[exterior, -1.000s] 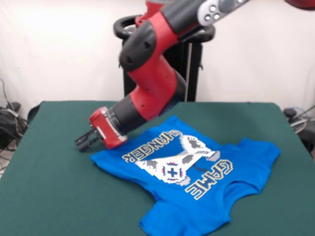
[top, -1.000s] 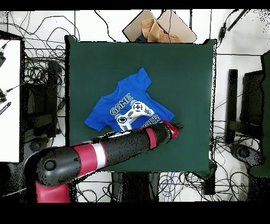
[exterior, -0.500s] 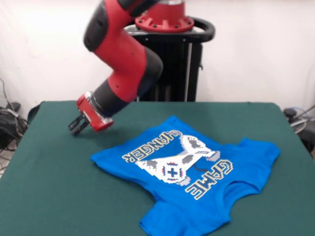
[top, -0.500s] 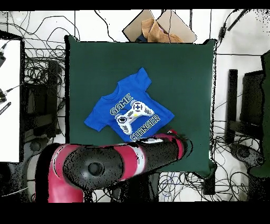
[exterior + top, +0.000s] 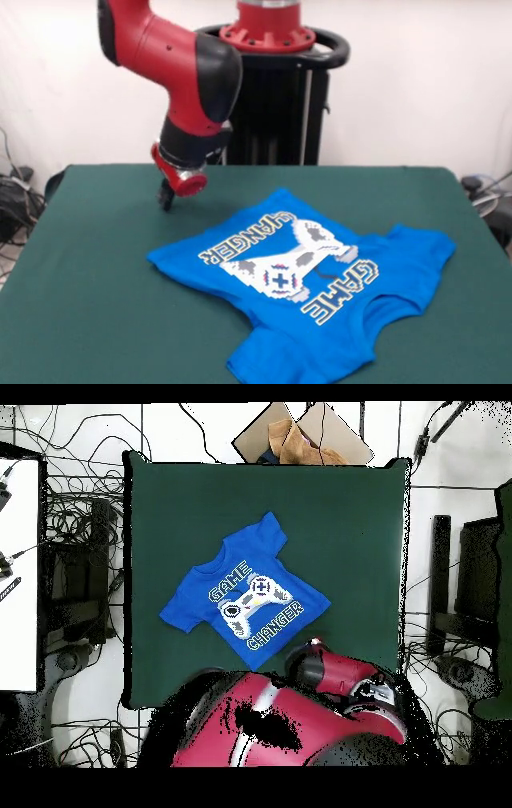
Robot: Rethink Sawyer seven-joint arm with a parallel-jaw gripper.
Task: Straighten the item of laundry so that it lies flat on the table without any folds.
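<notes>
The small bright blue short-sleeved T-shirt with the white game-controller print [image 5: 308, 300] lies print-up on the dark green felt-covered tabletop [image 5: 88, 304], set at a slant and a little left of the middle in the overhead view. I judge it light, limp and easy to bunch; the felt will likely grip the cotton, so dragging could rumple it rather than slide it. It looks mostly flat, but one sleeve and the hem corner nearest the front camera seem tucked or creased, so I would pinch a single layer at a loose edge there and pull outward. My red and black arm's gripper [image 5: 166, 197] hangs above bare felt just beside the shirt's hem corner, holding nothing; whether its tips are parted I cannot tell. The table has ample free room all round, with cables and a cardboard box [image 5: 300, 434] beyond its edges.
</notes>
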